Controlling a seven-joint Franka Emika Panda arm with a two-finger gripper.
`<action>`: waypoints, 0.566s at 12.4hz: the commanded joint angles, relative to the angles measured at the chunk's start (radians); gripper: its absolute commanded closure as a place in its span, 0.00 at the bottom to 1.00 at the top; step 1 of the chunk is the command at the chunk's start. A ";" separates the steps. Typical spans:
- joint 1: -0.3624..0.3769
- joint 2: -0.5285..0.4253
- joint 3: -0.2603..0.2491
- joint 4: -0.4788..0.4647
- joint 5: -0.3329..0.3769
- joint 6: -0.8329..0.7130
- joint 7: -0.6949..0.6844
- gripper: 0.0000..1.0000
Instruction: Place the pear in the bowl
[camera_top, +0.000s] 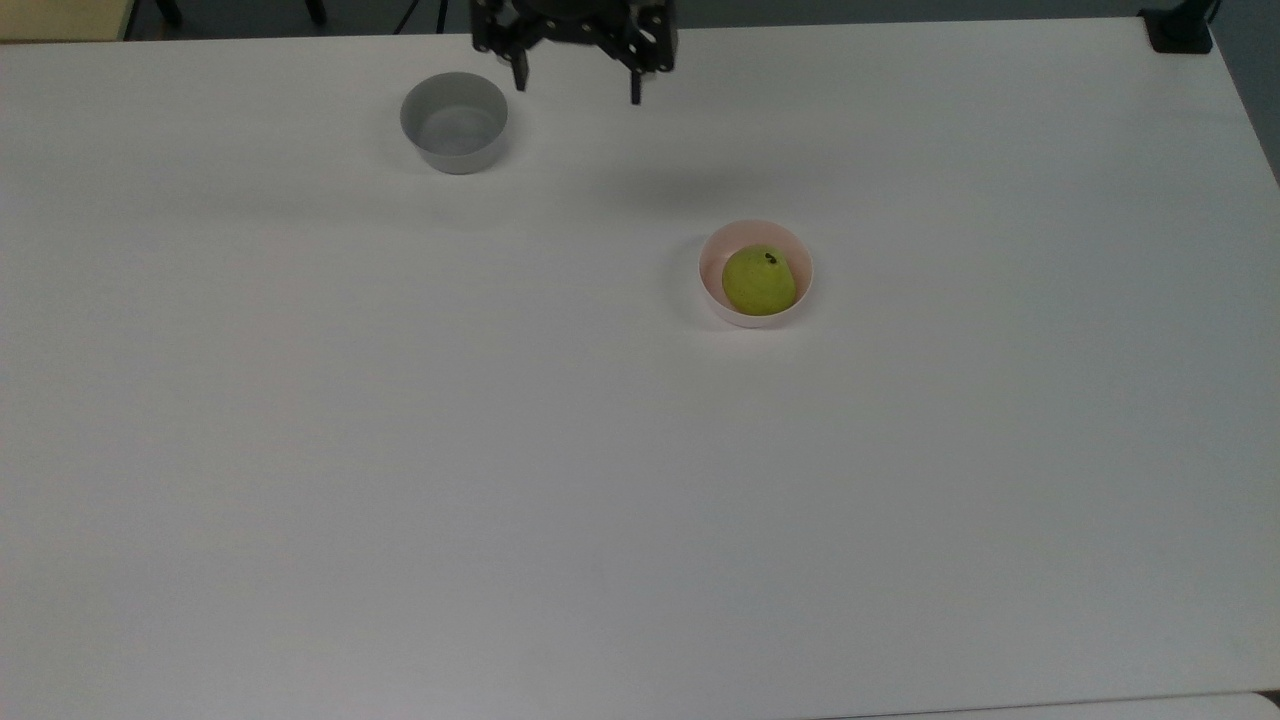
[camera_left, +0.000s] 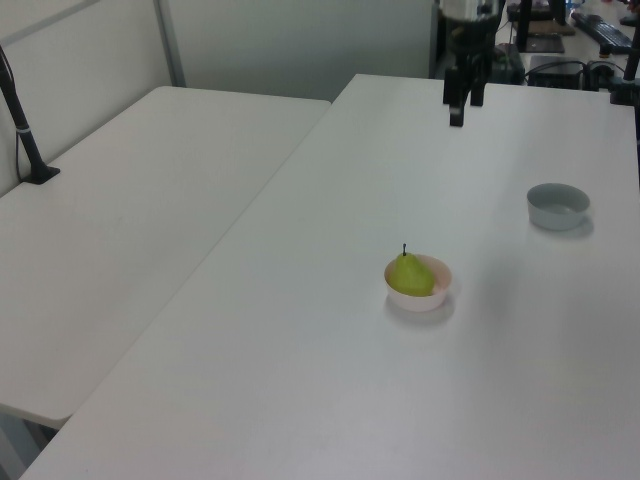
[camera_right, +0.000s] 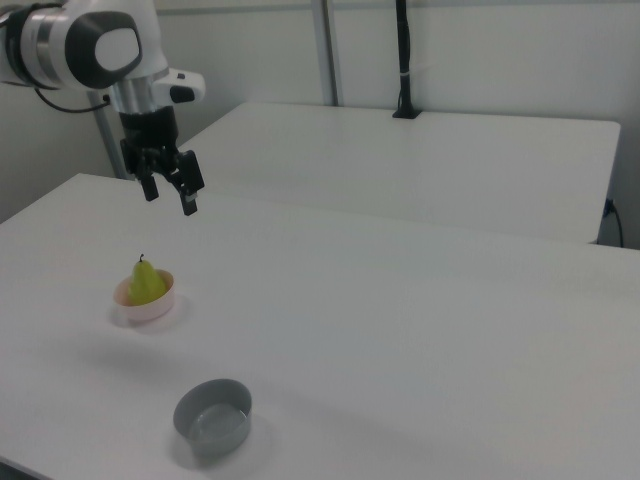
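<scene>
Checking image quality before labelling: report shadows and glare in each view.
Top view: soft, even light, a faint shadow on the table below the claw, no glare. Left view: a weak shadow beside the pink bowl holding the pear. Right view: a dim shadow around the grey bowl.
</scene>
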 joint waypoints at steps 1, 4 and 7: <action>-0.067 -0.044 0.016 0.018 -0.017 -0.036 0.008 0.00; -0.101 -0.049 0.002 0.020 -0.003 -0.024 -0.149 0.00; -0.135 -0.043 -0.018 0.018 0.073 0.052 -0.367 0.00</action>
